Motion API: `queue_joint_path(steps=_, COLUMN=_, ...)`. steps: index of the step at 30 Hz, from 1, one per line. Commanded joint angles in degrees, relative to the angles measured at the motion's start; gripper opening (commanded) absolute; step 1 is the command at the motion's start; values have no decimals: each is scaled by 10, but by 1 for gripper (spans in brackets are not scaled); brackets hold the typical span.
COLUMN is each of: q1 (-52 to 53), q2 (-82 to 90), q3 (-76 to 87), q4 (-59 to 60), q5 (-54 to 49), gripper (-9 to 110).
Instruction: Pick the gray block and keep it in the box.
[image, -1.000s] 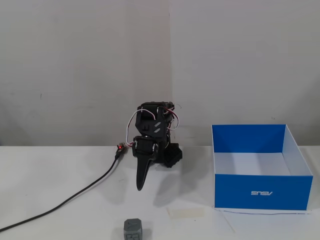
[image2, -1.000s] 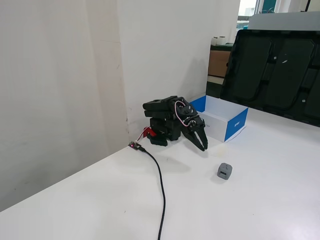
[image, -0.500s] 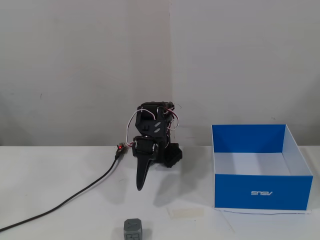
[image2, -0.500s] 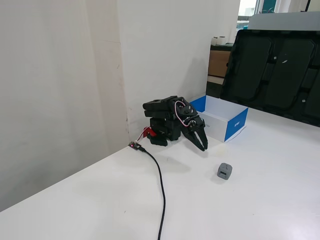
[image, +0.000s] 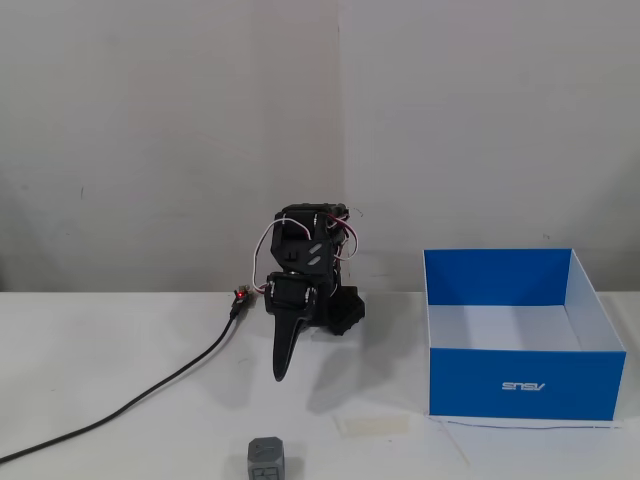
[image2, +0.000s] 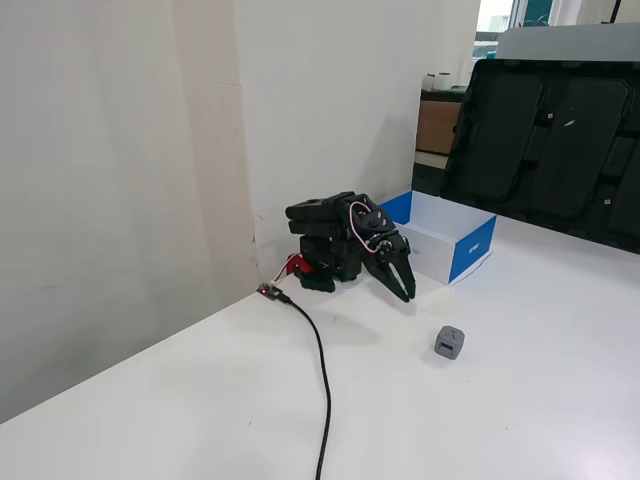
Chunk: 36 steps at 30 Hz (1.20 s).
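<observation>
- You have one gray block (image: 267, 461), alone on the white table (image2: 520, 400), well apart from the arm and clear of the box.
- One blue box (image: 524, 384) stands open to the block's right in a fixed view, its white interior showing.
- One gripper (image2: 405, 291) hangs folded at the arm's base, fingers pressed together, holding nothing.
- One black cable (image2: 322, 370) trails from the base.

Black cable (image: 150, 398) on white table (image: 100, 340)

Matt gray plastic block (image: 267, 461), smooth blue cardboard box (image: 520, 385), matt white table (image: 120, 340).
</observation>
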Motion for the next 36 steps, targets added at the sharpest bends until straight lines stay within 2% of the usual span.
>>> queue_joint_path(steps=1, q1=-1, q2=68, q3=4, q4=3, q5=4, gripper=0)
queue_joint_path(steps=26, q1=-8, q2=54, q3=-22, q4=27, q5=6, gripper=0)
queue_joint_path(steps=36, q1=13, q2=-173, q3=-140, q4=-45, q5=14, gripper=0)
